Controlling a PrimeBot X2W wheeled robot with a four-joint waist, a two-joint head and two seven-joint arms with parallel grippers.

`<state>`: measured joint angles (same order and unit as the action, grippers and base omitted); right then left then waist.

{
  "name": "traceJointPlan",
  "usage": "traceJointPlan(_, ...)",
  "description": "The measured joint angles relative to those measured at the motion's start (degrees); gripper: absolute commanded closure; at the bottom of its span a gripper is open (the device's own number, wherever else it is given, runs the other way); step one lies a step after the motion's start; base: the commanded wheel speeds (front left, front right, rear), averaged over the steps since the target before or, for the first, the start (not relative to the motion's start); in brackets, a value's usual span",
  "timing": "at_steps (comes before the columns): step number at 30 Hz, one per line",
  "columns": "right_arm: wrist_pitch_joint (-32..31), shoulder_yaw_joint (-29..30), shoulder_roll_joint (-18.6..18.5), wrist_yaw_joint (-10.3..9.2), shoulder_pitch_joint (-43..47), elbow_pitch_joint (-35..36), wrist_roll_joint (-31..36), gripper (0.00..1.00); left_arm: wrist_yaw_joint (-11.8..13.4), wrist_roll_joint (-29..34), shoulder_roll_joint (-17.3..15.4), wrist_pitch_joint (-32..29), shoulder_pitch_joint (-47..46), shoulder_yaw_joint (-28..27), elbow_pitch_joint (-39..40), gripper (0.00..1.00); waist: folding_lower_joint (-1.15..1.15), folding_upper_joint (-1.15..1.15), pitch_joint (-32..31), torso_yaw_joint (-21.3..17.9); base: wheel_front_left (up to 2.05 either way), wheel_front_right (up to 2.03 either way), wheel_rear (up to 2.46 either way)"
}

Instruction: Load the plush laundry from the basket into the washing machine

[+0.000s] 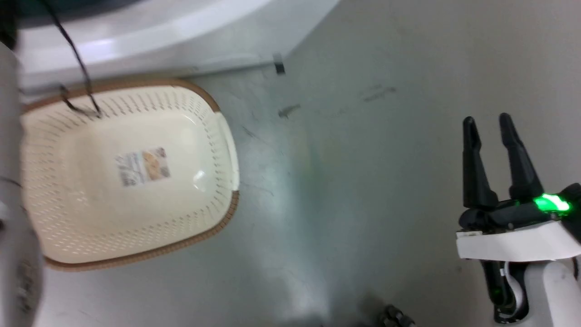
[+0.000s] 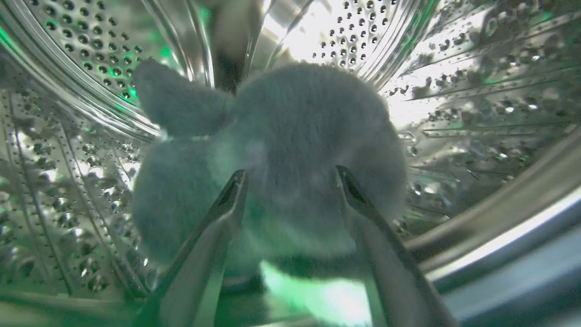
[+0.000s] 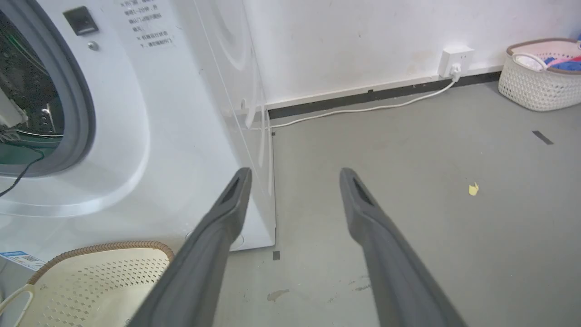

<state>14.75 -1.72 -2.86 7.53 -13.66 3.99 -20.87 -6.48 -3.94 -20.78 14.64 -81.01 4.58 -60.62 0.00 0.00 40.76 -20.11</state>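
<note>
The plush laundry (image 2: 290, 118), dark and fluffy with a stubby limb at its upper left, lies inside the shiny perforated drum (image 2: 68, 181) of the washing machine (image 3: 172, 136). My left gripper (image 2: 292, 177) is open, its fingers spread wide just in front of the plush. The cream basket (image 1: 227, 213) sits on the floor beside the washing machine (image 1: 136, 41), with just a label on its floor. A corner of the basket (image 3: 91, 281) lies below the porthole. My right gripper (image 1: 487, 119) hangs open over bare floor, right of the basket, and in the right wrist view my right gripper (image 3: 295, 171) holds nothing.
A thin black cable (image 1: 77, 59) hangs down over the basket's far rim. My pale left forearm (image 1: 13, 204) runs along the left edge. Against the wall stand a second basket (image 3: 535, 77) with coloured laundry and a socket (image 3: 455, 61) with a white cord.
</note>
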Motion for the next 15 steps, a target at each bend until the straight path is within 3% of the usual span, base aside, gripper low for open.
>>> traceJointPlan(8,0.00,3.45,-0.03,0.00,2.30,-0.03,3.52,0.00,0.18,-4.41,4.92,0.05,14.95,-2.71,10.26,0.00,-0.01,0.00,-8.22,3.44,0.00,0.00,0.00)
traceJointPlan(10,0.00,4.92,0.00,0.00,5.36,-1.32,5.77,0.00,-0.31,-5.82,8.25,0.04,28.88,-3.49,19.84,0.00,-0.02,0.00,-15.41,6.44,0.00,0.00,0.00)
traceJointPlan(15,0.00,6.65,-0.01,0.00,8.40,-2.26,7.10,0.00,-0.75,-5.41,10.99,0.09,41.61,-2.33,28.70,0.00,-0.02,0.00,-22.67,9.62,0.00,0.00,0.00)
